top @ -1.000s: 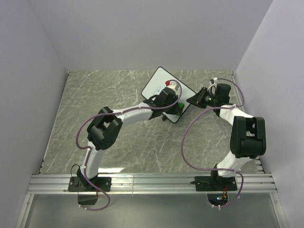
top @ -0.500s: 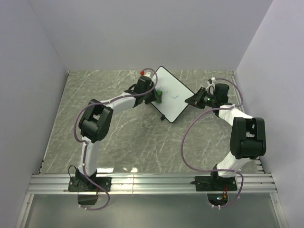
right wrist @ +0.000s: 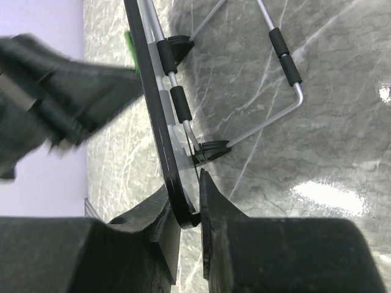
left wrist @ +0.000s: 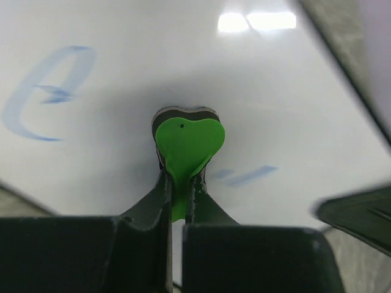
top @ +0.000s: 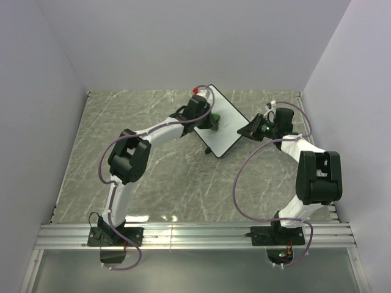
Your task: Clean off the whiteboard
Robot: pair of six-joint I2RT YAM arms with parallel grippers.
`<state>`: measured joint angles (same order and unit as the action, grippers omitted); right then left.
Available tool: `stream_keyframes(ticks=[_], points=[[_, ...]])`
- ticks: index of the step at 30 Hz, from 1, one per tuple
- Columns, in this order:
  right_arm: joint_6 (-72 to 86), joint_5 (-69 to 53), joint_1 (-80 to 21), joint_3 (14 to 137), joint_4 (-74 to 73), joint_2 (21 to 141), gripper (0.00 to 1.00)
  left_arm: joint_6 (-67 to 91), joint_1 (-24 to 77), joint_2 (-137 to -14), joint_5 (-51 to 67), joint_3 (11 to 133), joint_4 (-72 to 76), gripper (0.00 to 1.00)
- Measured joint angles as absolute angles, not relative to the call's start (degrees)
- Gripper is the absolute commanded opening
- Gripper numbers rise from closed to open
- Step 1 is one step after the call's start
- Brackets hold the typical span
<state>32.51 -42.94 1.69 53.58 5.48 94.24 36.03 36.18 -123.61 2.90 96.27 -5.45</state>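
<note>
The whiteboard (top: 225,129) stands tilted on a wire stand at the back middle of the table. My left gripper (top: 211,121) is shut on a green heart-shaped eraser (left wrist: 187,141) and presses it against the board face (left wrist: 183,55). Blue marker strokes show on the board left (left wrist: 43,91) and right (left wrist: 244,175) of the eraser. My right gripper (top: 250,130) is shut on the board's black edge at its right corner. In the right wrist view the edge (right wrist: 156,110) runs up from between my right gripper's jaws (right wrist: 186,207).
The board's wire stand (right wrist: 281,55) with black foam sleeves rests on the grey marble table (top: 140,177) behind the board. The left arm shows as a dark blur (right wrist: 55,104) in the right wrist view. White walls close the table on three sides.
The left gripper with the eraser swept from the board's lower right corner to its upper left edge, then came a little back to the right. The right gripper has kept its hold on the board.
</note>
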Motion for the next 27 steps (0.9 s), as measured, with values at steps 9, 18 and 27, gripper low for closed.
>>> stream_keyframes(ticks=[9,18,27], points=[[32.5,-42.4,1.9,53.5,5.1,94.3,0.00,35.5,45.3,-125.0,3.9,102.7,-5.5,0.00],[32.1,-42.4,1.7,53.5,5.2,94.3,0.00,36.6,37.4,-125.2,9.3,99.5,-3.3,0.00],[31.9,-43.4,1.2,53.7,4.8,94.3,0.00,35.6,23.4,-128.4,8.2,96.0,-3.3,0.00]])
